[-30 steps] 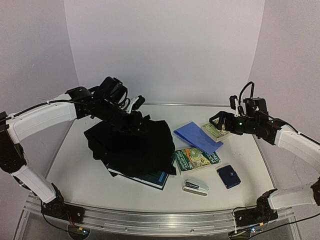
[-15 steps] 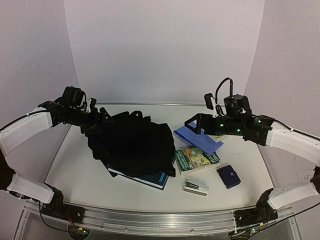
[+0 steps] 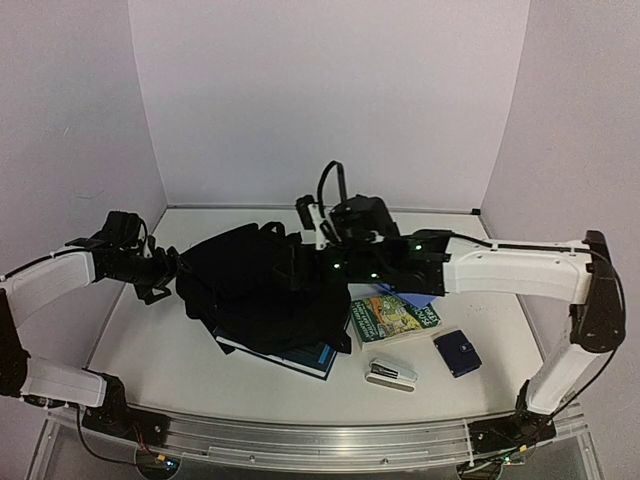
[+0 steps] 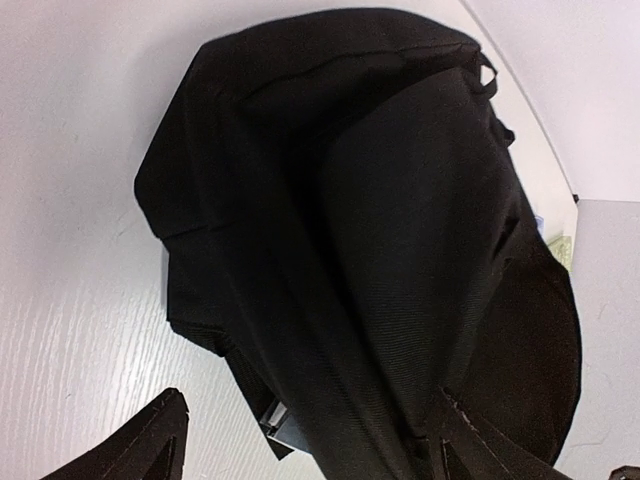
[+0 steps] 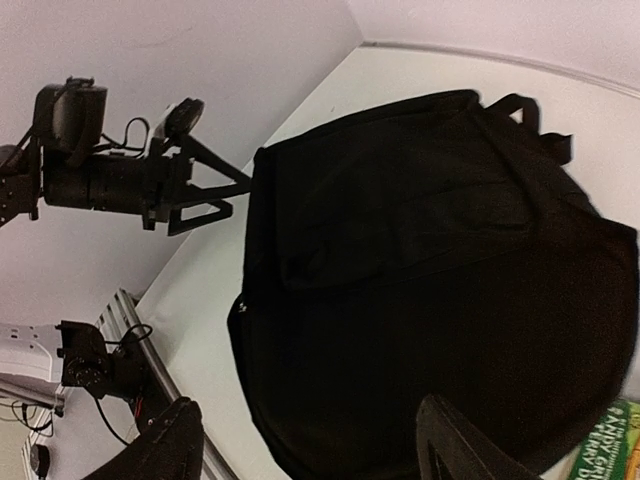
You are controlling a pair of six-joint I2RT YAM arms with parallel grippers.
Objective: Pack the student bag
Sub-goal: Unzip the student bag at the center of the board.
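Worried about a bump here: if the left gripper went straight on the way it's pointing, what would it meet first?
The large black soft fabric backpack. It lies directly ahead of the open left gripper, close to the bag's near edge, with nothing between them; the exact gap is unclear.

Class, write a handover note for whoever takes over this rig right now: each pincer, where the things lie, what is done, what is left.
Left pincer: open, empty, at the edge of the student bag.
Right pincer: open, empty, above the bag.
Bag lies flat; a dark book pokes out from under it.
Outside, to its right: green book, stapler, navy case.
Done: nothing visibly packed.
Left: open the bag, load the items.
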